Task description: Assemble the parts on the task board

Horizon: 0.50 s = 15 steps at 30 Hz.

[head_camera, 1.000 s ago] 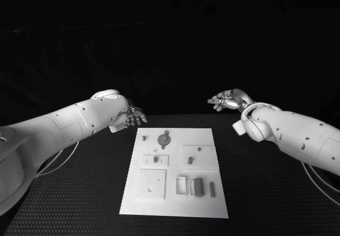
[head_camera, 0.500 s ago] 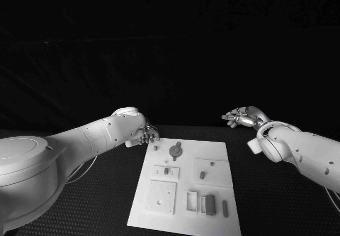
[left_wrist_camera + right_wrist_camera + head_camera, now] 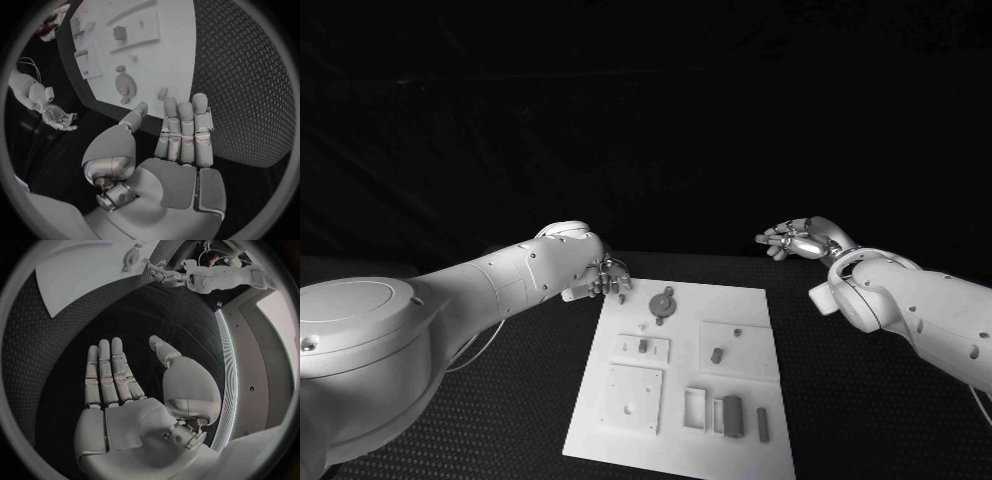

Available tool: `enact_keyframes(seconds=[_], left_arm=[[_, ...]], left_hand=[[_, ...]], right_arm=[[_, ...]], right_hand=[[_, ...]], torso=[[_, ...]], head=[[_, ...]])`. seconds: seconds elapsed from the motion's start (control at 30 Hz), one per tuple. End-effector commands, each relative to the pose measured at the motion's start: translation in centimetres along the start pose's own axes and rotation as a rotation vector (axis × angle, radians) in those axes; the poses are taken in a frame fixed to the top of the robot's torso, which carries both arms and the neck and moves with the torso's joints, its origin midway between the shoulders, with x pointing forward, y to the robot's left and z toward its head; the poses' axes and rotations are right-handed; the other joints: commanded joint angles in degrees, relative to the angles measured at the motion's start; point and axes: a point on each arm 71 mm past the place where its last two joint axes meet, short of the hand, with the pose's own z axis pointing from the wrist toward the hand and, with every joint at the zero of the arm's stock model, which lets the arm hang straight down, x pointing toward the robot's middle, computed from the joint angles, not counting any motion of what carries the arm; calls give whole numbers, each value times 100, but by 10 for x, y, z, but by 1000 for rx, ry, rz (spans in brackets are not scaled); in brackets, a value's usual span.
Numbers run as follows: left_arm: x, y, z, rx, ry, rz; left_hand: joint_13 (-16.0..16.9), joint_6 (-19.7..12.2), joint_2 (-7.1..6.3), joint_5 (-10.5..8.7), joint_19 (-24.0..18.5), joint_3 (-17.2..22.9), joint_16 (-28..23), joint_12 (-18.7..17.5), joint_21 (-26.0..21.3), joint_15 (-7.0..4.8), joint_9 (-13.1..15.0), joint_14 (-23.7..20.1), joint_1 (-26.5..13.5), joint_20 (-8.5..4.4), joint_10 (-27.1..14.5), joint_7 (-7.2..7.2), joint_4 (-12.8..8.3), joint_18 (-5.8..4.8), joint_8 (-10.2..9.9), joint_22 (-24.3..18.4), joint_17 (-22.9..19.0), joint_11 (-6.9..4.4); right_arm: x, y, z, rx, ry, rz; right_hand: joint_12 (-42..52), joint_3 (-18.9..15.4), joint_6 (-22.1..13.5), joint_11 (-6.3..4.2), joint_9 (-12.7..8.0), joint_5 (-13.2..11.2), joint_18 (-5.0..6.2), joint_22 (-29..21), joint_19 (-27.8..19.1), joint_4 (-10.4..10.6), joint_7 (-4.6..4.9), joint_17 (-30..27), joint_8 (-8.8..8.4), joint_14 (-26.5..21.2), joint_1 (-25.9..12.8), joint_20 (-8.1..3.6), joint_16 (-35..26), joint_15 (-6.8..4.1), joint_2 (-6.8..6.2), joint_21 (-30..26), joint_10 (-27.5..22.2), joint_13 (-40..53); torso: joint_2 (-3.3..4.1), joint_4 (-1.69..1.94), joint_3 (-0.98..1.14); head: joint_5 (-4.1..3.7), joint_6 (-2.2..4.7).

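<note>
While both hands hover at the far end of the table point(image 3: 488, 400), the board point(image 3: 678, 440) lies flat in the middle of it, long side running away from the robot. Left hand point(image 3: 606, 279) hangs just off the board's far left corner, apart from it; the left wrist view shows this hand point(image 3: 178, 150) partly closed, fingers point(image 3: 187, 125) bent and side by side, thumb out to one side, holding nothing. Right hand point(image 3: 795, 240) is raised beyond the board's far right corner, well apart from it; its wrist view shows the palm point(image 3: 134, 410) spread flat, fingers point(image 3: 109, 372) extended and the thumb apart, empty, against black cloth. On the board, a round part point(image 3: 662, 301) with a short stem sits near the far edge, and a small peg point(image 3: 622, 298) lies just left of it, nearest the left hand. Further in, a small raised plate point(image 3: 643, 348) carries a dark piece, and to its right a square plate point(image 3: 737, 350) has a small part point(image 3: 717, 355) on it. Near the robot, a larger square plate point(image 3: 633, 397) lies at the left, and beside it a frame point(image 3: 695, 402), a dark block point(image 3: 733, 409) and a thin bar point(image 3: 762, 420) lie in a row. From the left wrist, the round part point(image 3: 127, 84) and the peg point(image 3: 162, 93) show just ahead of the fingertips, not touched.
</note>
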Motion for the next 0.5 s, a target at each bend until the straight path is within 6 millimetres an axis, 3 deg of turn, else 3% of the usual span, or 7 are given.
enact_keyframes(seconds=[0.03,0.5], left_arm=[[6,-2,2,16,22,15],[9,2,5,6,11,30]], left_hand=[[-8,-18,-57,-30,-12,2,-27,-33,-34,6,-8,-19,21,36,-29,1,48,154,13,4,-11,17],[-30,-13,-18,-31,-6,25,-20,-38,-49,13,-17,-21,71,46,-20,-1,49,165,16,15,-29,15]], right_arm=[[2,3,0,-16,12,3],[3,3,0,-17,13,3]], right_hand=[[22,8,41,208,-6,1,-30,8,-28,27,185,10,17,-17,-3,-7,-19,31,12,-27,-640,-5],[25,6,41,208,-7,1,-29,12,-28,28,185,13,19,-17,0,-6,-21,31,12,-30,-640,-8]], torso=[[3,0,2],[12,-3,10]], head=[[-11,-26],[-57,-102]])
